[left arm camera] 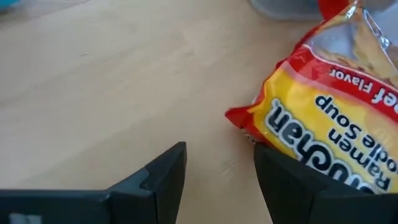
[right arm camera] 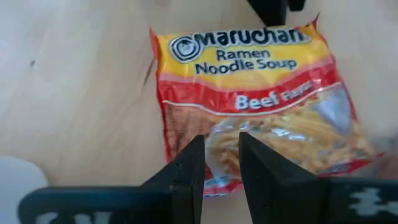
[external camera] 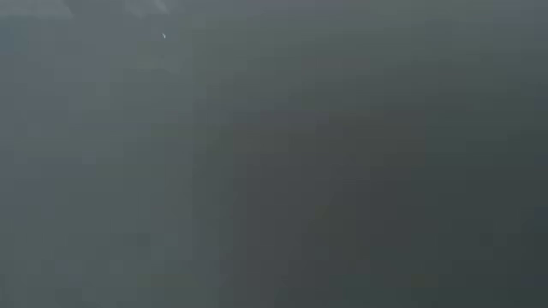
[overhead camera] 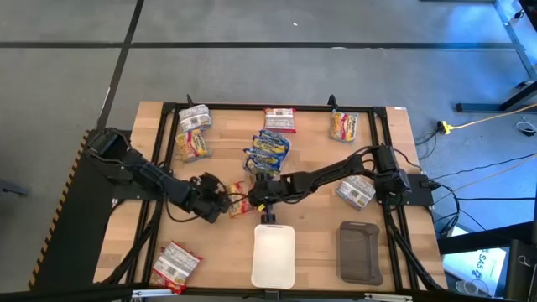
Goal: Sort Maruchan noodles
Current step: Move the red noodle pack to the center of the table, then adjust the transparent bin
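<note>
My right gripper (right arm camera: 219,163) pinches the edge of the red beef noodle packet (right arm camera: 249,93) at table centre. My left gripper (left arm camera: 217,180) stands open, one finger beside the packet.

The red and yellow packet (right arm camera: 255,99) reads "Maruchan", "Ramen Noodle Soup" and "Beef" followed by a blurred word in the right wrist view, while the left wrist view shows the same wording upside down, partly cut off, with "Flavor" legible
</note>
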Tool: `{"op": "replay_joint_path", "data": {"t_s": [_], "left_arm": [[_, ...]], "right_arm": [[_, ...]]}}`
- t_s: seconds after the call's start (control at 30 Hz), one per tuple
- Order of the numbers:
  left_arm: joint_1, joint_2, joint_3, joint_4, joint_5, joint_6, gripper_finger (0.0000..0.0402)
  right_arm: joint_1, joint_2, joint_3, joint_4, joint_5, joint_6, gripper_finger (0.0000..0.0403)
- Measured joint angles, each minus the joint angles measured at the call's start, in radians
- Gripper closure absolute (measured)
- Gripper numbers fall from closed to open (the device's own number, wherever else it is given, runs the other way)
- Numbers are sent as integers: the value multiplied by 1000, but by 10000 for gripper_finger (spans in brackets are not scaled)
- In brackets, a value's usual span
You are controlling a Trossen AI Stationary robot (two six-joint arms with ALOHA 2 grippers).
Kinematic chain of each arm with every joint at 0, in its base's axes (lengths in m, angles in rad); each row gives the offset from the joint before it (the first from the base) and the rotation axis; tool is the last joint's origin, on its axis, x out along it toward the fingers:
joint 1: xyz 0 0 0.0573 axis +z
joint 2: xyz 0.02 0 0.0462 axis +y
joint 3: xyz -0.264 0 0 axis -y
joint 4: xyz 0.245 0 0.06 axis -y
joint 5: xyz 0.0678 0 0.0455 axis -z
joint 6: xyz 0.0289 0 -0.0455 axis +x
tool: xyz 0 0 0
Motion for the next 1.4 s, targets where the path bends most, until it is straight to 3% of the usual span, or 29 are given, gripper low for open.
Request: {"op": "replay_joint_path", "data": {"t_s": [0.13,0.27,0.43,0.53,0.67,0.87,1.07,1.4], "left_arm": [[16,-47,1,-4,13,52,218],[-43,-144,32,-1,53,80,218],[-157,-190,51,190,5,194,218],[-194,-141,55,332,-53,259,218],[-200,-19,52,430,-41,268,218],[-186,129,53,444,-17,174,218],[-171,126,53,329,-26,108,218],[-163,2,53,-187,-46,-156,217]], "right_arm": [[-3,-18,42,-94,44,-26,327],[-3,-64,90,-171,99,-81,327],[-16,-63,98,-155,105,-91,327],[-26,-51,101,-132,105,-90,327],[-33,-27,98,-134,106,-91,327],[-30,4,98,-128,87,-90,327],[-29,5,98,-177,49,-81,327],[-7,5,98,-191,-60,-76,327]]}}
